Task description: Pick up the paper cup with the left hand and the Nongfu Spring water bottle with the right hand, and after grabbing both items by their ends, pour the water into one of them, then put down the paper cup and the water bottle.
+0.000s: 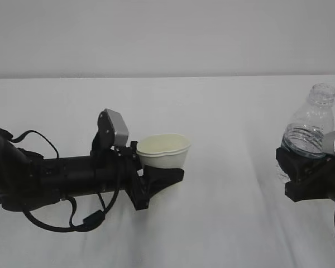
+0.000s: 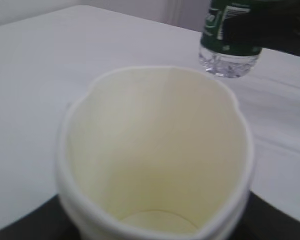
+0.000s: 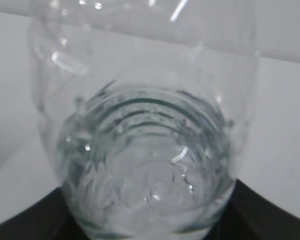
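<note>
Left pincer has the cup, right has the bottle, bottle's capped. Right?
Not quite. The Nongfu Spring water bottle has no cap; the exterior view shows its neck open. The rest holds: the left pincer grips the paper cup, and the right pincer grips the bottle.

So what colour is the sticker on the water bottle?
Dark green with white lettering. The label on the water bottle shows best in the left wrist view.

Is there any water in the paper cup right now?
No: the left wrist view looks straight into the paper cup, and its cream inner walls and round bottom look dry, with no liquid visible.
</note>
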Tool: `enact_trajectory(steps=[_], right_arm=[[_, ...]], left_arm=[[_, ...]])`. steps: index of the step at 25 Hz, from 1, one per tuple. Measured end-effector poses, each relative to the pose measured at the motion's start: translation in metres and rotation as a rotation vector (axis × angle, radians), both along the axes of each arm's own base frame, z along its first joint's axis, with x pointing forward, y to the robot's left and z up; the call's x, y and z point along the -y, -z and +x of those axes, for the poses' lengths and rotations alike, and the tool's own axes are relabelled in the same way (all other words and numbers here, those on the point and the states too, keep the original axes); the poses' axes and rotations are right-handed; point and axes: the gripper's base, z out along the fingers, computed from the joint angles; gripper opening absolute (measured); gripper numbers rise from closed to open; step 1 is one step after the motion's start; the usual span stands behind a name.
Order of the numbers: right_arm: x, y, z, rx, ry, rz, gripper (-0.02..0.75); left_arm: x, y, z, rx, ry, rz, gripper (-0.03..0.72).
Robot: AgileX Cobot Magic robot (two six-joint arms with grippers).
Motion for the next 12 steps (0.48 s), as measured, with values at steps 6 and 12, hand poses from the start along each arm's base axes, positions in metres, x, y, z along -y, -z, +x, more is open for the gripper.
enact_trajectory(steps=[6, 12], right_arm=[[0.000, 0.000, 0.000, 0.000, -0.005, -0.001, 0.428], [-0.001, 0.000, 0.000, 0.000, -0.008, -0.001, 0.428]], left_arm=[[0.024, -0.004, -0.012, 0.009, 0.049, -0.019, 0.404], [0.041, -0.016, 0.004, 0.049, 0.054, -0.074, 0.403]])
